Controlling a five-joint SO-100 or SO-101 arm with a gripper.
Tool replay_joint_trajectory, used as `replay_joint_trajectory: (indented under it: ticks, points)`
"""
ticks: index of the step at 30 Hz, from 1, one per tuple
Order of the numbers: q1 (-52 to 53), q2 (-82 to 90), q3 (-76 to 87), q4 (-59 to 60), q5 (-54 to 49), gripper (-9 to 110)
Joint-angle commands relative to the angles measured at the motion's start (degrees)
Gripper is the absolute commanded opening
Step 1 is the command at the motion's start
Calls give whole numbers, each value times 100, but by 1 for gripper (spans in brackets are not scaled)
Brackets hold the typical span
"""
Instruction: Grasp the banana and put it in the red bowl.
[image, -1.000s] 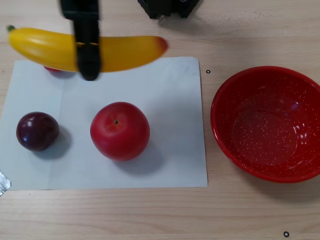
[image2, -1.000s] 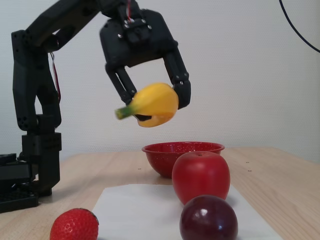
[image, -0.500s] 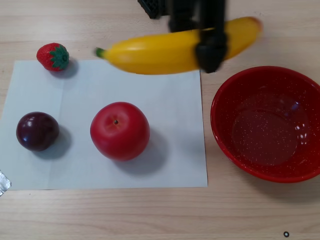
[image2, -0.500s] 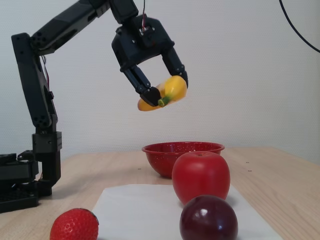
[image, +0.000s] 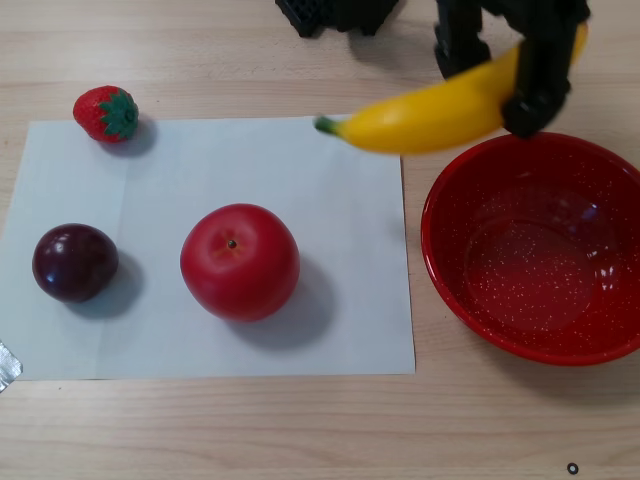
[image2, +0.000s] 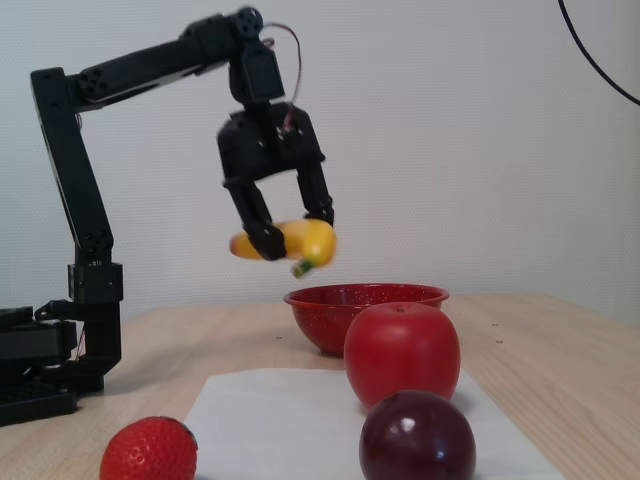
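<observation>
Gripper (image2: 292, 238) clamped across the banana (image: 430, 117), which hangs in the air, clear of the table.

We judge the carry only part done: in the other view most of the banana lies left of the bowl (image: 440, 262), over the paper (image: 150, 340) and bare table. Let go here and it may strike the near rim and tip out. The grip sits toward one end, so we expect it could pivot.

Bowl empty. Apple (image: 240, 260), plum (image: 74, 262) and strawberry (image: 105, 113) lie outside it.
</observation>
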Motion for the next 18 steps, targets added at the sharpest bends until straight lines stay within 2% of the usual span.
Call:
replay_joint_trajectory:
  ticks: [1, 12, 18]
  points:
    - [105, 396, -167, -782, 185, 0]
    - [97, -334, 97, -1934, 378, 0]
    - [35, -431, 457, -2558, 483, 13]
